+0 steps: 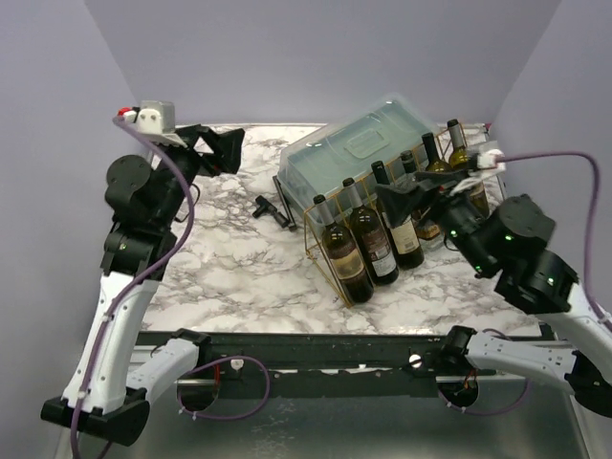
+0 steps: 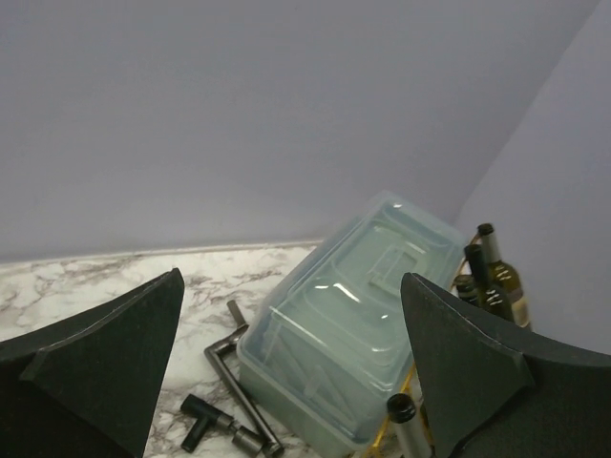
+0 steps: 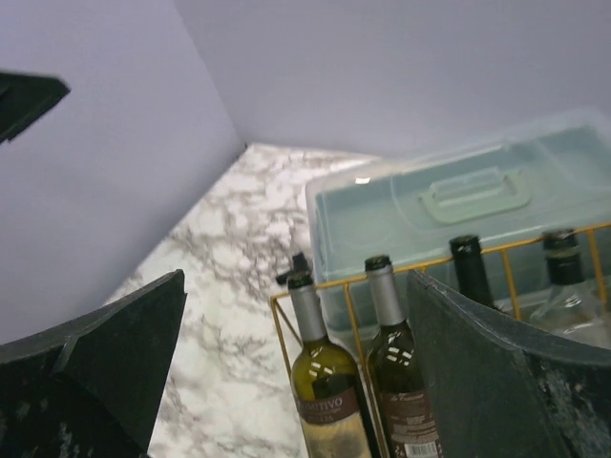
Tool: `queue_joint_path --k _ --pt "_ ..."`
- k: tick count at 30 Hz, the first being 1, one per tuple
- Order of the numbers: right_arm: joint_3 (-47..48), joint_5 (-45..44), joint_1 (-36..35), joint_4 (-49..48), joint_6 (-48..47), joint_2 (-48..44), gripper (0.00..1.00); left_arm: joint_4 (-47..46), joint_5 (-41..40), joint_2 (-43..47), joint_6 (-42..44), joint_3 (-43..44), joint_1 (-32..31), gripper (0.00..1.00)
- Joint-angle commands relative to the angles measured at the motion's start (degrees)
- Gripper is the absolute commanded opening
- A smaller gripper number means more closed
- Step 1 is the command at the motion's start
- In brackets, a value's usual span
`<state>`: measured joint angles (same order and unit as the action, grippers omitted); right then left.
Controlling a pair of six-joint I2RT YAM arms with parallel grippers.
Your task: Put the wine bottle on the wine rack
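The gold wire wine rack [image 1: 316, 247] stands right of the table's middle, against a plastic box. Several dark wine bottles lean in it side by side, necks up; the leftmost wine bottle [image 1: 341, 253] is nearest the table's middle. My right gripper [image 1: 409, 196] hovers open just above the middle bottles and holds nothing. The right wrist view has the rack's top bar [image 3: 340, 283] and two labelled bottles [image 3: 329, 382] between that gripper's [image 3: 296, 315] spread fingers. Far left, my left gripper [image 1: 222, 151] is raised and open, empty; in its wrist view the left gripper [image 2: 291, 286] points about level at the back wall, with the box low in view.
A translucent bluish lidded plastic box [image 1: 359, 153] lies behind the rack and touches it. Black metal tools [image 1: 273, 210] lie on the marble table [image 1: 229, 268] left of the box, also seen as tools [image 2: 234, 382] from the left wrist. Grey walls close in on three sides.
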<state>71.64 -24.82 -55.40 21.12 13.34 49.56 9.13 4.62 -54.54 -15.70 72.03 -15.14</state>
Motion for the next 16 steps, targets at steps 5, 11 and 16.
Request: queue_joint_path --k 5,11,16 --pt "6.6 -9.2 -0.1 -0.1 -8.1 -8.0 1.00 6.5 3.7 5.3 -6.2 8.3 -0.2 0.97" --pt "6.8 -9.6 -0.1 -1.8 -9.8 -12.3 1.00 8.3 2.5 7.4 -7.2 10.8 -0.2 0.97" --pt "6.8 -11.3 -0.1 -2.4 -10.0 -13.2 1.00 9.2 1.2 8.9 -7.6 11.7 -0.2 0.97"
